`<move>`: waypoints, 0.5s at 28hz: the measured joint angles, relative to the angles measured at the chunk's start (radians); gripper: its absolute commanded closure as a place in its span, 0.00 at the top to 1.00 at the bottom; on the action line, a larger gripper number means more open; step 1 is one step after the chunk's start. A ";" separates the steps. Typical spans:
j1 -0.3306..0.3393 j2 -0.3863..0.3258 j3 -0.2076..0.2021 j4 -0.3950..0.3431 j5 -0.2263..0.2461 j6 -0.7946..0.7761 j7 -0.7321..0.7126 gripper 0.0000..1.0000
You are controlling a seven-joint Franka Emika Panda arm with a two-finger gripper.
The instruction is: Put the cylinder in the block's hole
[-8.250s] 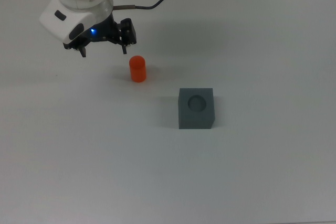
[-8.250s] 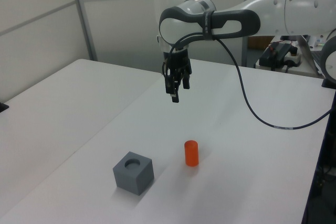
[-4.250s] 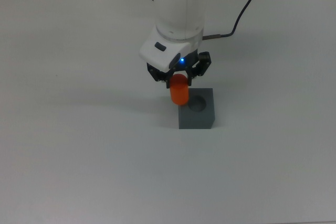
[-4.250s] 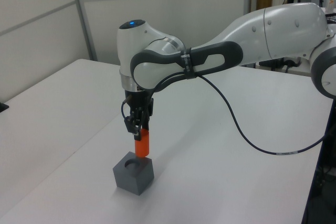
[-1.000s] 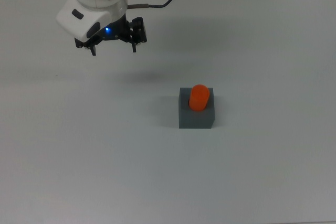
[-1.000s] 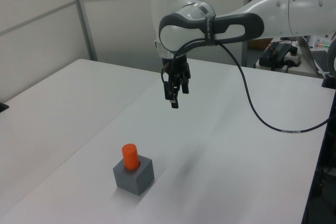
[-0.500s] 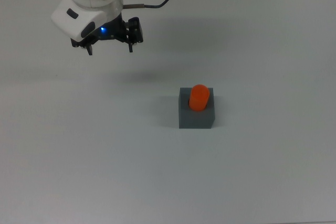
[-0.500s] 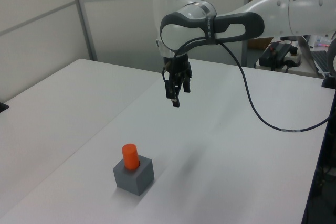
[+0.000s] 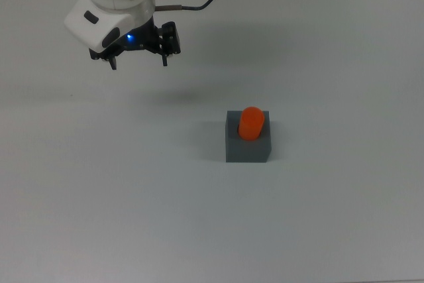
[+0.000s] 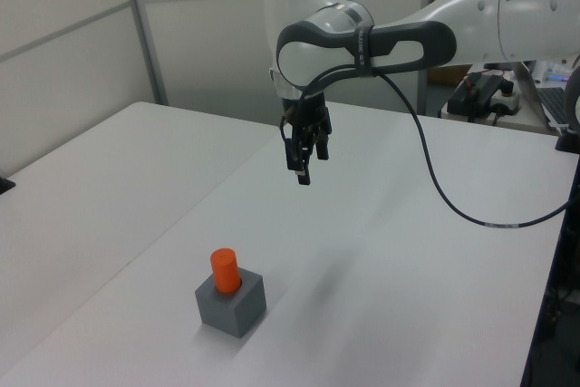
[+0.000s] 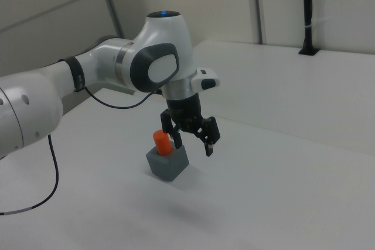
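Cylinder stands upright in the hole of the block on the desk, most of it proud; hand, fingers spread and empty, hangs well apart from the block, toward the top view's upper left; task judged done.

The arm hangs bent over, its claw pointing down, fingers spread apart and holding nothing.

A plain white counter carries the scene. A dark grey block sits directly on it near the middle in the top view, casting a soft shadow on the counter.
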 measured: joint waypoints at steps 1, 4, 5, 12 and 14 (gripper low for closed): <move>0.000 0.000 0.000 0.000 0.000 0.000 0.000 1.00; 0.000 0.000 0.000 0.000 0.000 0.000 0.000 1.00; 0.000 0.000 0.000 0.000 0.000 0.000 0.000 1.00; -0.001 0.003 0.000 0.000 0.000 0.000 0.000 1.00; -0.001 0.006 0.000 0.000 0.000 0.000 0.000 1.00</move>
